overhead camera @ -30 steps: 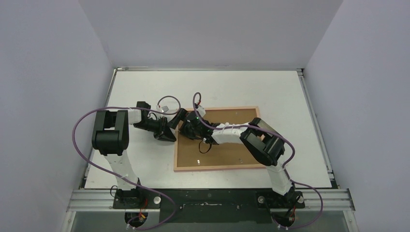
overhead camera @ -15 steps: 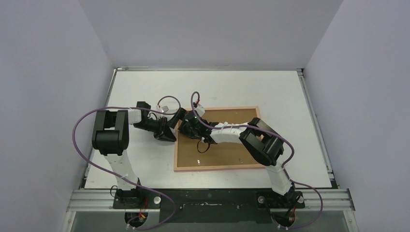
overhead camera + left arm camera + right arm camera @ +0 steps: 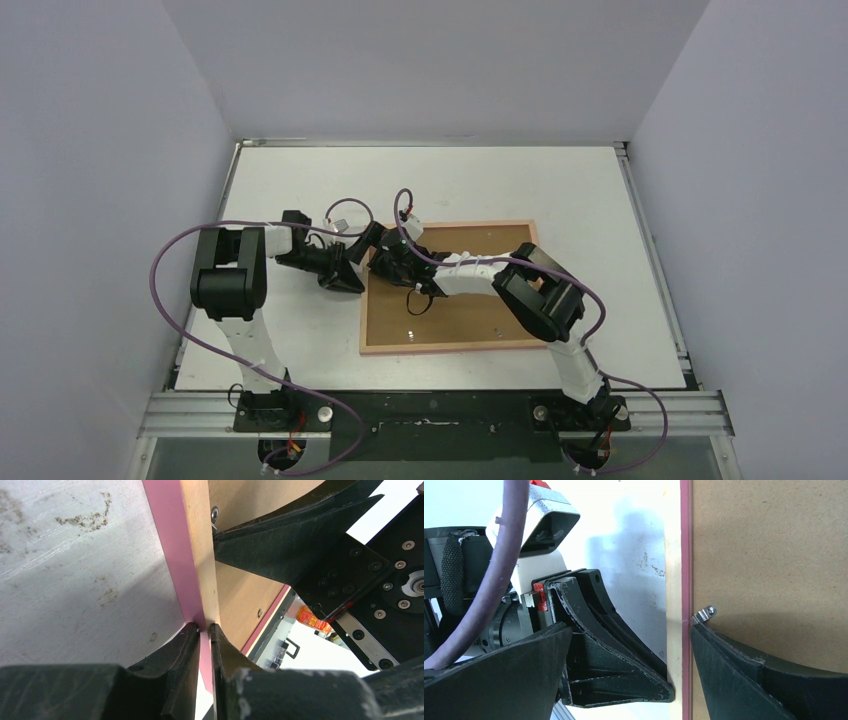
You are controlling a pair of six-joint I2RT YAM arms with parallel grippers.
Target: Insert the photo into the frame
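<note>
On the bench (image 3: 300, 180), our left end effector (image 3: 204, 630) pinches the frame (image 3: 192, 555) by its pink-faced, pale-wood edge; our right end effector (image 3: 630, 628) straddles it, spread wide.

White table (image 3: 300, 180), plain pale lavender walls (image 3: 100, 150), even light

The frame (image 3: 445, 349) has a pink border (pale wood on its edge) around a plain brown backing panel (image 3: 460, 322).
</note>
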